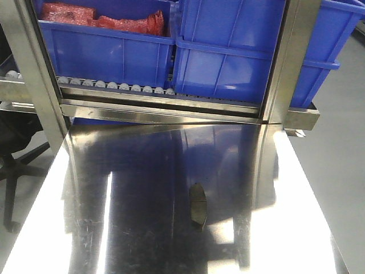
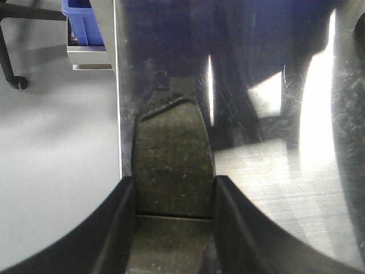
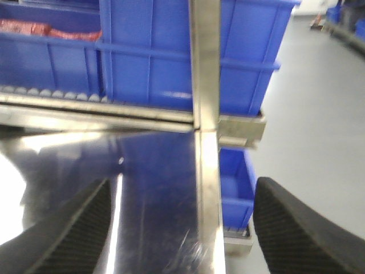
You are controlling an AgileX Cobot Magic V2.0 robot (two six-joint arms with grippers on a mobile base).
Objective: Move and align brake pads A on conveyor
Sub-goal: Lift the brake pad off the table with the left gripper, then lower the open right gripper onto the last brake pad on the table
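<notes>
One dark-grey brake pad (image 1: 198,205) lies alone on the shiny steel table (image 1: 142,228), right of centre, and neither gripper shows in the front view. In the left wrist view, my left gripper (image 2: 173,188) is shut on another brake pad (image 2: 171,148). That pad sticks out forward between the black fingers (image 2: 117,228), close to the table's left edge. My right gripper (image 3: 182,188) is open with nothing between its ribbed pads (image 3: 80,228), and it is held back from the table's far right corner. A roller conveyor is in view at the table's far end.
A steel rack (image 1: 171,108) with small rollers crosses the table's far end and carries blue bins (image 1: 228,51), one holding red bags (image 1: 102,20). A steel upright (image 3: 205,68) stands at the far right corner. An office chair base (image 1: 14,171) is on the floor to the left.
</notes>
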